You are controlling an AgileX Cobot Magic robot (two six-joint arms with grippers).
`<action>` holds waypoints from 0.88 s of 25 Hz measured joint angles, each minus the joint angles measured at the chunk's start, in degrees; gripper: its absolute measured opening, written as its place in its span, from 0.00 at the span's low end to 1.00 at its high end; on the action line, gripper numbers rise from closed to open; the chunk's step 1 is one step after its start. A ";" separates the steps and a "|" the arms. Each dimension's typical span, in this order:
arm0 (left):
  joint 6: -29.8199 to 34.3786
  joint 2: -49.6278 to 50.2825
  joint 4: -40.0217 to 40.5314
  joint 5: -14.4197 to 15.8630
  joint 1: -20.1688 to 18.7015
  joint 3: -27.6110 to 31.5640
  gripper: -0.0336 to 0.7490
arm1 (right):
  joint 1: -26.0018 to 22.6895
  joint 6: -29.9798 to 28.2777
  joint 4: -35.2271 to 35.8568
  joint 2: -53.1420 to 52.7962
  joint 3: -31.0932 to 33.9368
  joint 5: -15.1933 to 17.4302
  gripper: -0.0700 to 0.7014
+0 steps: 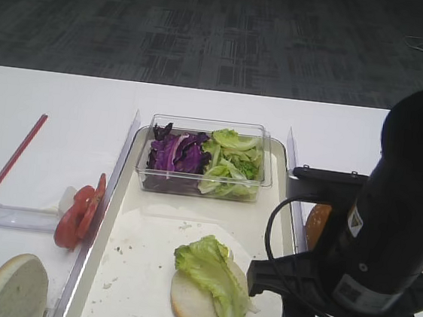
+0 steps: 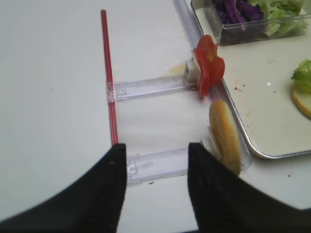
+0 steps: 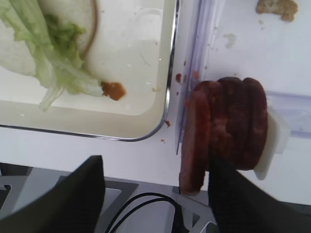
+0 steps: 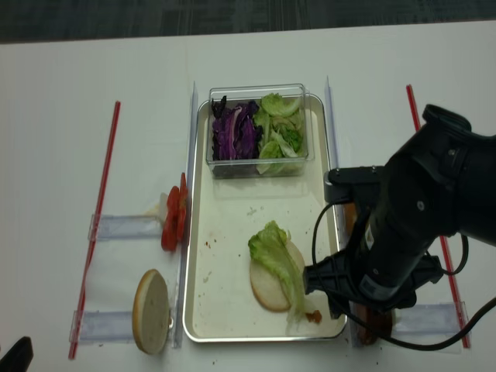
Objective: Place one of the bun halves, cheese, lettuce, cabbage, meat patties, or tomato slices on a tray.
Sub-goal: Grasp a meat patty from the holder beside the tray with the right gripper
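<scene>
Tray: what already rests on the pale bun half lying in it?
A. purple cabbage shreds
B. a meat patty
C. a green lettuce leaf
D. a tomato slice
C: a crinkly lettuce leaf lies across the bun half in the tray; the tomato slices stand outside its left rim, the meat patties outside its right, and the cabbage is in the clear box.

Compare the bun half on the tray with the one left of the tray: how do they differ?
The bun half on the tray lies flat, cut face up; the bun half left of the tray stands on edge in a clear holder. The tray one is draped with lettuce; the other is bare. Both are round with a pale cut face.
</scene>
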 joint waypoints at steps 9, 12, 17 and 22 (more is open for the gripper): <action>0.00 0.00 0.00 0.00 0.00 0.00 0.41 | 0.00 0.23 0.00 1.34 0.00 -0.45 0.71; 0.00 0.00 0.00 0.00 0.00 0.00 0.41 | 0.00 0.23 -0.11 2.72 0.00 -0.53 0.71; 0.00 0.00 0.00 0.00 0.00 0.00 0.41 | 0.00 0.23 -0.11 3.68 0.00 -1.95 0.71; 0.00 0.00 0.00 0.00 0.00 0.00 0.41 | 0.00 0.23 0.33 4.88 0.00 -2.51 0.71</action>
